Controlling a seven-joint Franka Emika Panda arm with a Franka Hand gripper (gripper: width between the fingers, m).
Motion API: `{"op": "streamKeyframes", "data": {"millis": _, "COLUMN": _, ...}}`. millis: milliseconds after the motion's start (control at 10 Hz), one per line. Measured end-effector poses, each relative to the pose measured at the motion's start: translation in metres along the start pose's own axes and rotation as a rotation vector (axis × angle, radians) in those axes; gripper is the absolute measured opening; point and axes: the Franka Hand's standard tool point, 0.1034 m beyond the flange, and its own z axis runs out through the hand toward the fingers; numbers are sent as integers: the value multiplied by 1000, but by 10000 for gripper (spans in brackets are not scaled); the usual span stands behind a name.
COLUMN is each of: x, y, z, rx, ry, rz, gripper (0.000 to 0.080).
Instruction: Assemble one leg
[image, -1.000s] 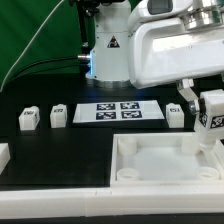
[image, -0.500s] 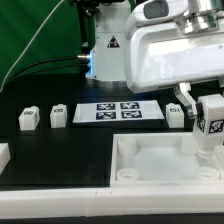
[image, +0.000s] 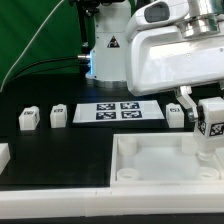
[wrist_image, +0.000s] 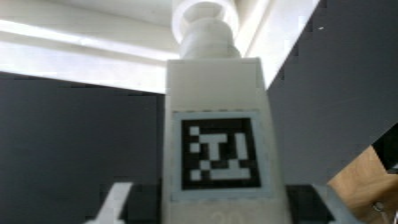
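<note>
Arm (image: 165, 55): it fills the upper part of the exterior view's right and hides whatever lies behind it.
Table (image: 60, 160): black, and bare around the tray piece's far corner on the exterior view's left.
Tray piece (image: 150, 172): a flat white part with a raised rim and corner sockets. Its near corner on the exterior view's right sits right under your load, so treat the rim there as the thing most likely to catch.
Marker board (image: 120, 110): it lies flat beyond the tray piece, well clear of your path.
Leg (image: 211, 128): it is held upright over that near corner with its tag facing the camera. You cannot tell from here whether its lower end touches the socket.
Handling: it is likely light, stiff moulded plastic. The faces look smooth, so expect it to twist or slip if it is pushed off-axis. Hold the square body on two opposite flat faces, never the narrow stem (wrist_image: 205, 25), which looks like the weakest part.
Gripper (wrist_image: 217, 208): it is closed onto the leg's body at the end away from the stem. The wrist view shows the post filling the gap between the fingers.
Spare legs (image: 58, 115): two stand near each other towards the exterior view's left.
Nearest spare leg (image: 176, 115): it stands just beside the held one, so mind it on any sideways move.
</note>
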Motion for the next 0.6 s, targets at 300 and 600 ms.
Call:
{"op": "streamKeyframes", "data": {"millis": 300, "x": 1, "y": 1, "z": 7, "rx": -4, "ry": 31, "rz": 1, "gripper": 294}}
{"op": "streamKeyframes", "data": {"millis": 600, "x": -2, "y": 1, "z": 14, "rx": -2, "ry": 24, "rz": 5, "gripper": 294}}
